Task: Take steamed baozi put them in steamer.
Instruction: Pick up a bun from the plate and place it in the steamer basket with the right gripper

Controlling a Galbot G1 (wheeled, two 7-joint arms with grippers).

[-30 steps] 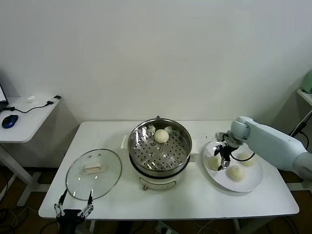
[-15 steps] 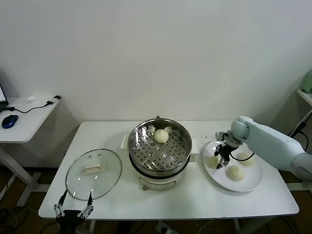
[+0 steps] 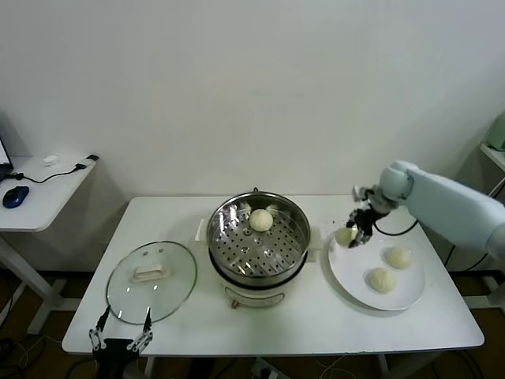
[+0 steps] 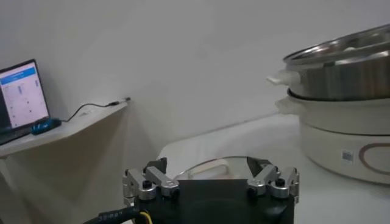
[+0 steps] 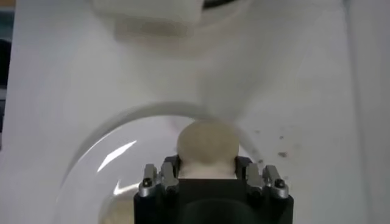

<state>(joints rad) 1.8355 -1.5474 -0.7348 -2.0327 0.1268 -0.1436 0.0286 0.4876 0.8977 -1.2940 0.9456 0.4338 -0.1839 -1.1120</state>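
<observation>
Four baozi in view, counted. One baozi in steamer [image 3: 261, 219], resting on the perforated tray toward the far side. One held baozi [image 3: 344, 236] clenched between the fingers of the right gripper [image 3: 355, 234], lifted above the near-steamer edge of the plate [image 3: 351, 280]; the right wrist view shows the same bun [image 5: 206, 145] pinched between both fingers [image 5: 169, 171] with the plate rim below it. Two plate baozi remain: one farther back [image 3: 398, 257], one nearer the front [image 3: 383, 279], apart from each other.

One steamer [image 3: 237, 237], steel pot on cream base, centre of the white tabletop [image 3: 316, 324]. One glass lid [image 3: 151, 281] lying flat to the steamer's left, handle up. One plate to the steamer's right.

Left gripper [image 3: 120, 332] parked low at the front-left tabletop edge, just before the lid, fingers [image 4: 149, 182] spread wide and grasping nothing.

Side desk [image 3: 39, 197] off to the left: one blue mouse [image 3: 15, 196], one cable.
</observation>
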